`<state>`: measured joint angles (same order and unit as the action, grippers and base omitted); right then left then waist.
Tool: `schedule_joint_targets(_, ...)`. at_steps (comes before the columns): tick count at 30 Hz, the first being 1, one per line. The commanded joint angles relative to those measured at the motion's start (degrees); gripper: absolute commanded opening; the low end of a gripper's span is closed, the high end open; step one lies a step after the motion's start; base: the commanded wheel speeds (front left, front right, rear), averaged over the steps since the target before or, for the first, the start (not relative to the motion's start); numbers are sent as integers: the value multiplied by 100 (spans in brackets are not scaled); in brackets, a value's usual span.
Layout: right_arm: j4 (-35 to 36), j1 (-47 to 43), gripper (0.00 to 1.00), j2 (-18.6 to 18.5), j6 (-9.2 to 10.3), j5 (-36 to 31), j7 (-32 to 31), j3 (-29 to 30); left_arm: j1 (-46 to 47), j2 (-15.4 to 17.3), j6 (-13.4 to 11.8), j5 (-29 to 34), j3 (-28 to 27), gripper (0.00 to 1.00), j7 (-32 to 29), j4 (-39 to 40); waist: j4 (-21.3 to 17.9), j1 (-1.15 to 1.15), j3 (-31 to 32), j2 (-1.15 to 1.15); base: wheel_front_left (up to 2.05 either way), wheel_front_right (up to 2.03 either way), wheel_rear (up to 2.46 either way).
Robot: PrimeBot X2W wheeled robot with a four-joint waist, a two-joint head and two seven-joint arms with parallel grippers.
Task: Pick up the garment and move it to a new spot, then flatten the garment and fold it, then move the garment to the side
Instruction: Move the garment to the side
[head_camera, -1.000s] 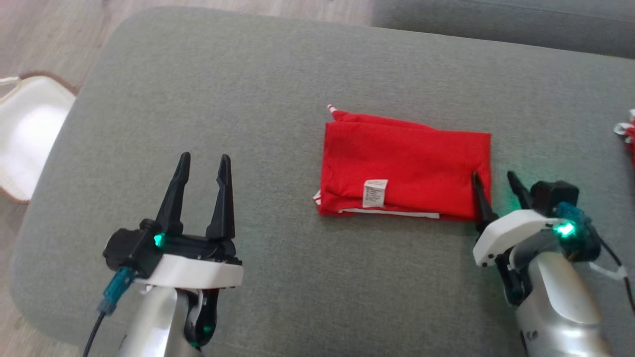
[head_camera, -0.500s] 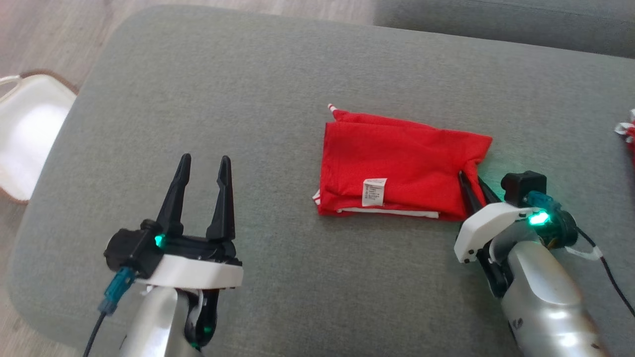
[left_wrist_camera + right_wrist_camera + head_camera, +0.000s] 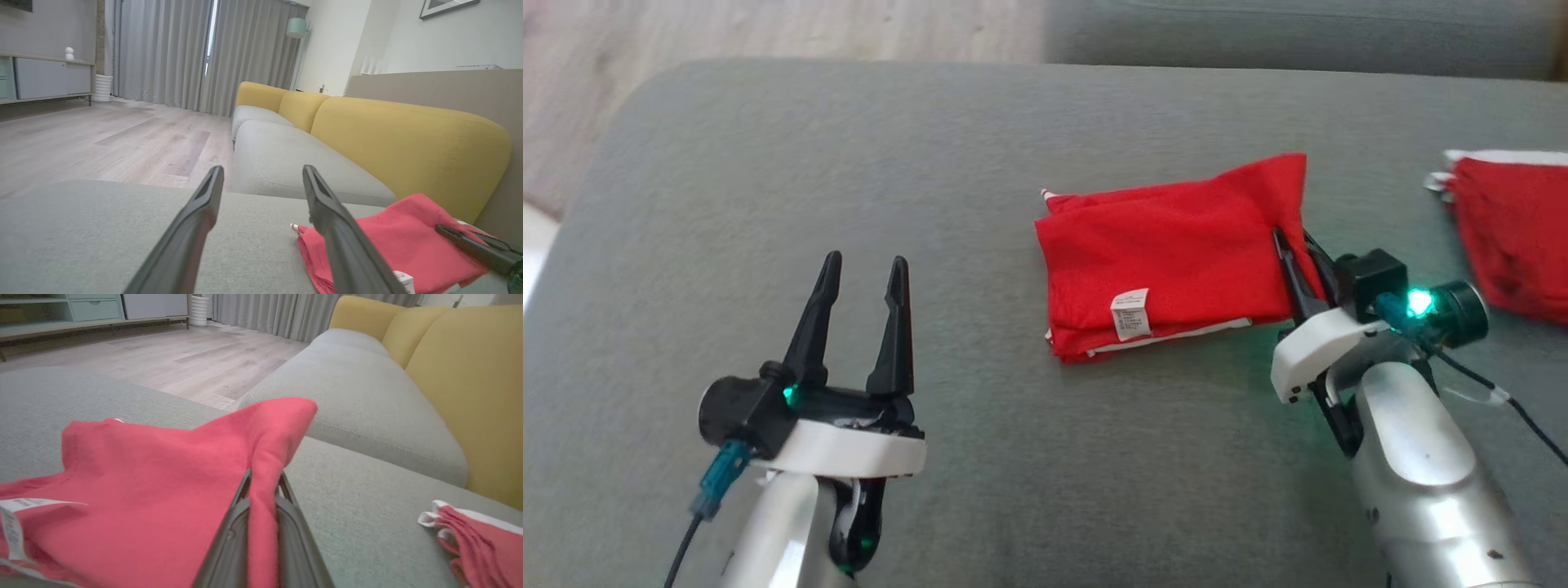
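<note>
Your right tool (image 3: 1293, 238) is clamped on the right edge of the folded red garment (image 3: 1168, 257), which lies mid-way across the grey sofa cushion (image 3: 849, 147) with that edge pinched up. Your left tool (image 3: 865, 261) hangs with its fingers apart, holding nothing. Folding looks done. Only the move aside is left, perhaps beside the second red garment (image 3: 1511, 220).

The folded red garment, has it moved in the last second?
Yes. Pinched by the right gripper, the folded red garment has slid rightward: its gap to the other red garment has narrowed, and its right edge is lifted.
</note>
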<state>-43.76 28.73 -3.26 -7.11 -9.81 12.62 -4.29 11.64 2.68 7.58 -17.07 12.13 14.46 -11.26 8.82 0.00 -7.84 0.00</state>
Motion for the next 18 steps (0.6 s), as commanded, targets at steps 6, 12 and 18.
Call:
schedule_joint_targets(6,425,322,0,-401,-37,-128,-75,-353,223,20,-9,51,-137,100,54,237,-615,0,128,0,0,0,0)
schedule_joint_targets(12,559,721,0,-1241,-37,151,-448,-608,446,20,-9,1,-5,100,54,330,-894,0,-57,0,0,0,0)
schedule_joint_targets(18,570,1161,0,-2127,-37,443,-771,-656,791,20,-9,25,198,100,54,357,-951,0,-412,0,0,0,0)
